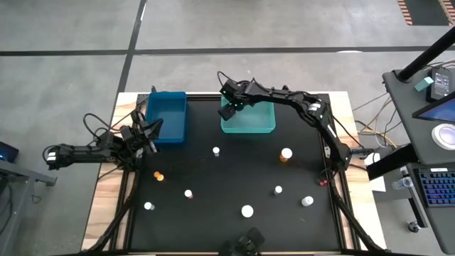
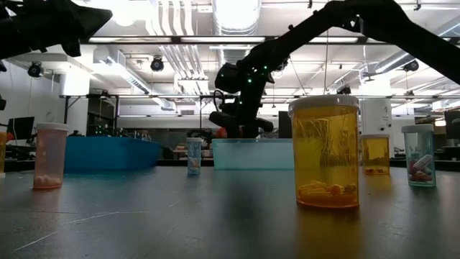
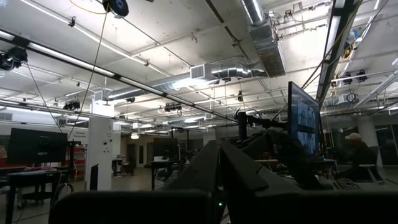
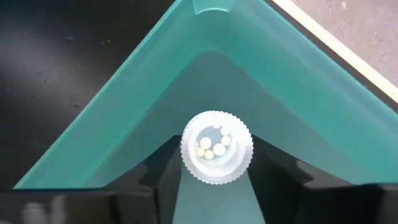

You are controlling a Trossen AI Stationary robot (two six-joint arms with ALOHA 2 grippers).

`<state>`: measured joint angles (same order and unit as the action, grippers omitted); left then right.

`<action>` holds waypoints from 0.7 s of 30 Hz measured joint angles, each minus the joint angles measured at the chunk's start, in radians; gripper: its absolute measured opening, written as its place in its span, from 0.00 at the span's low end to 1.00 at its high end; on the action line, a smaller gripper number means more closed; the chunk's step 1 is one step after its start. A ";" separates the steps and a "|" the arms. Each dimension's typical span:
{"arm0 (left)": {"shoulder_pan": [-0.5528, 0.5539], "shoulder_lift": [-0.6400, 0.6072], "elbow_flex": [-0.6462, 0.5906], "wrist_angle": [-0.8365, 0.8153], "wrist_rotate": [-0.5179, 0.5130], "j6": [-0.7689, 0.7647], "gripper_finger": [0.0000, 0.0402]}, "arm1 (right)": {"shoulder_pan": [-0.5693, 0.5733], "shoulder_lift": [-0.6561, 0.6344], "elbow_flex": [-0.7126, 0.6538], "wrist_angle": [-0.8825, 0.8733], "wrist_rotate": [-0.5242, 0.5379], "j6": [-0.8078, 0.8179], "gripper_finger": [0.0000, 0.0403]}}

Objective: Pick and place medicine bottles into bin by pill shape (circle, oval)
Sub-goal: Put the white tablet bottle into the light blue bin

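You see the right gripper (image 1: pixel 229 107) above the left corner of the teal bin (image 1: pixel 259 127). In the right wrist view a bottle (image 4: pixel 216 147) with a white ribbed cap, small round pills visible in it, sits between the two dark fingers (image 4: pixel 163 171) over the inside of the bin. The fingers are close on both sides of the bottle, but you cannot tell whether they grasp it or have let it go.

The left gripper (image 1: pixel 149 133) waits just beside the blue bin (image 1: pixel 168 116), at the table's left edge, and its jaws are clenched with nothing between them.

The other bottles stand apart on the black table (image 1: pixel 213 206): an amber bottle (image 1: pixel 286 154) right of centre, a small orange one (image 1: pixel 158 176) on the left, and several white-capped ones (image 1: pixel 247 211) nearer the front edge.
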<state>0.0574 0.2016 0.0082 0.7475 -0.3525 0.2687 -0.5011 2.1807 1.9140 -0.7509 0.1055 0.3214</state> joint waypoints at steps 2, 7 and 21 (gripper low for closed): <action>0.000 0.000 0.000 0.000 0.000 0.000 0.00 | 0.000 0.000 0.007 -0.002 0.000 0.000 0.31; 0.000 0.000 0.000 0.000 0.000 0.000 0.00 | 0.003 -0.004 0.044 -0.052 0.000 -0.027 0.30; 0.000 0.000 0.000 -0.002 0.000 -0.001 0.00 | 0.244 -0.412 -0.112 0.115 -0.127 -0.265 0.32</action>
<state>0.0573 0.2020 0.0082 0.7455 -0.3524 0.2680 -0.2568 1.7690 1.8021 -0.6355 -0.0218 0.0561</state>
